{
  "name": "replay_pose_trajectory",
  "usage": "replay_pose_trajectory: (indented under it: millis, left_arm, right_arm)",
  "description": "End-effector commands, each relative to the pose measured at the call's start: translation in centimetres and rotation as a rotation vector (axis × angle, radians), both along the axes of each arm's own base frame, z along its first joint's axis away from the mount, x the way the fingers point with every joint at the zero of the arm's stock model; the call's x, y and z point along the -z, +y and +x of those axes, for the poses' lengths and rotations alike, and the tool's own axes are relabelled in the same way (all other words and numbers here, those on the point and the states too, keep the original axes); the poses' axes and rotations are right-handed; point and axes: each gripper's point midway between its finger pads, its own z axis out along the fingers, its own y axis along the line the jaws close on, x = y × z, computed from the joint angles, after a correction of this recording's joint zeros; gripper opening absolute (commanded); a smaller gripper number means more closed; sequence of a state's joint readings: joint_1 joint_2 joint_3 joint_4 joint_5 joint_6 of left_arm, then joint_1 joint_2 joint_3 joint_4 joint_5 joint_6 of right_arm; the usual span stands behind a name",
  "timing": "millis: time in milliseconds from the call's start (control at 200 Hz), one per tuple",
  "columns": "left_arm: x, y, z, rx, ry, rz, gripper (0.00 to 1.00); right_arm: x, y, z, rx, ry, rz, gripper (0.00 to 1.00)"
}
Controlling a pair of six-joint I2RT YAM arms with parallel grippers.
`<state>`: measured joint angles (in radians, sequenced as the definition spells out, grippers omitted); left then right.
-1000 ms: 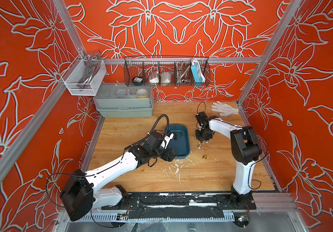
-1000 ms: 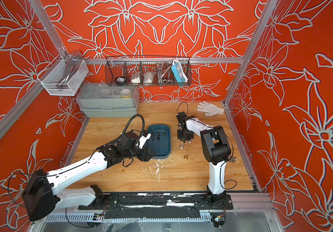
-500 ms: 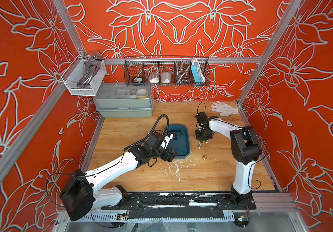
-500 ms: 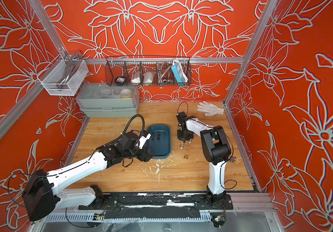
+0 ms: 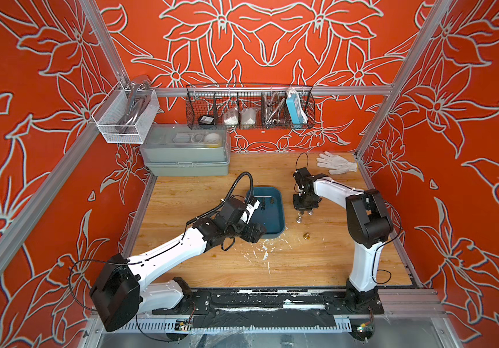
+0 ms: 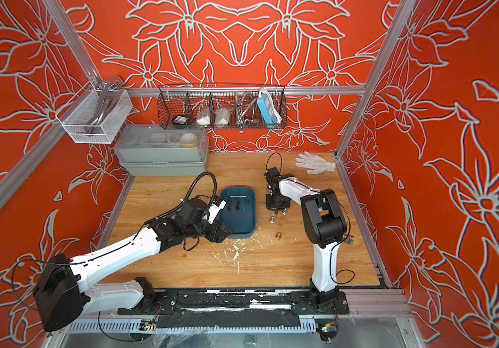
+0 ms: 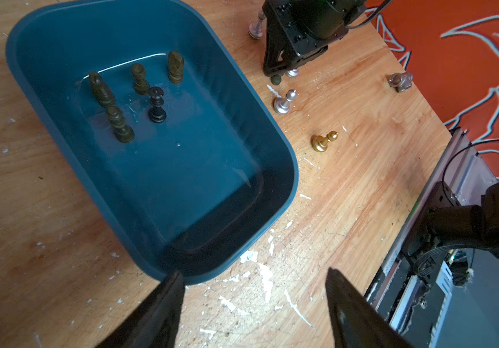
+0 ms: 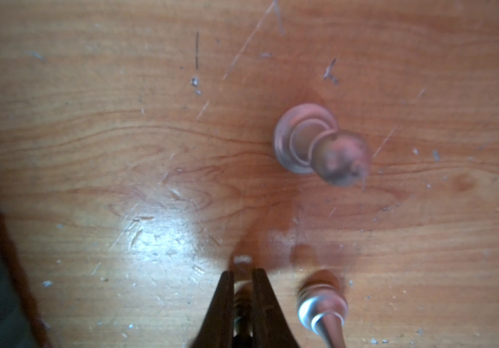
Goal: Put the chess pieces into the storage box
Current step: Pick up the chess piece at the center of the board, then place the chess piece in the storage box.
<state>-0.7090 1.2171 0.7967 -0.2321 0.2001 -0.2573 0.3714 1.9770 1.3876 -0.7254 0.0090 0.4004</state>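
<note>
Obs: right hand (image 8: pixel 242 275) clenched on a dark chess piece (image 7: pixel 276 79), tips down at the worktop (image 5: pixel 317 265). The storage box (image 5: pixel 272 220) lies just left of it in a top view, long axis running up the frame; five pieces (image 7: pixel 139 79) stand inside. The left hand (image 7: pixel 254 272), released and empty, sits at the box's lower-left corner. A silver pawn (image 5: pixel 298 219) and gold pawn (image 5: pixel 306 236) stand loose, nearer the right hand. Likely next: lift, carry left.

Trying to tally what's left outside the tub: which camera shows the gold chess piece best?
The left wrist view: the gold chess piece is large and sharp there, standing beside the storage box. Both top views show only a tiny gold speck; the right wrist view misses it.
</note>
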Motion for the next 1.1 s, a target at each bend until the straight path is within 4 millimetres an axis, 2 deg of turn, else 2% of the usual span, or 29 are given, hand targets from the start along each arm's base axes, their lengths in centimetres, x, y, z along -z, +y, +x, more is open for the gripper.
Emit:
replay_pose_trajectory:
  millis: [0, 425, 666, 876, 956, 1096]
  left_arm:
    - [-1.0, -0.4, 0.2, 0.013, -0.033, -0.001, 0.74]
    - [-1.2, 0.5, 1.1, -0.067, -0.038, 0.024, 0.74]
    - [-0.7, 1.5, 1.8, -0.144, -0.018, 0.055, 0.74]
    - [-0.2, 2.5, 2.4, -0.208, 0.002, 0.076, 0.74]
    - [0.0, 3.2, 2.7, -0.248, 0.019, 0.080, 0.74]
    - [0.3, 4.7, 3.2, -0.309, 0.048, 0.074, 0.74]
  right_arm:
    - [-1.1, -0.1, -0.4, 0.004, -0.015, -0.004, 0.13]
    - [-3.5, 0.0, -0.4, 0.004, -0.043, 0.015, 0.13]
    - [-6.4, 1.3, -0.6, -0.030, -0.077, 0.024, 0.13]
    - [-9.6, 3.8, -0.8, -0.081, -0.131, 0.050, 0.13]
    - [-10.6, 5.3, -1.1, -0.113, -0.143, 0.055, 0.13]
    - [-11.7, 9.0, -1.9, -0.174, -0.167, 0.108, 0.13]
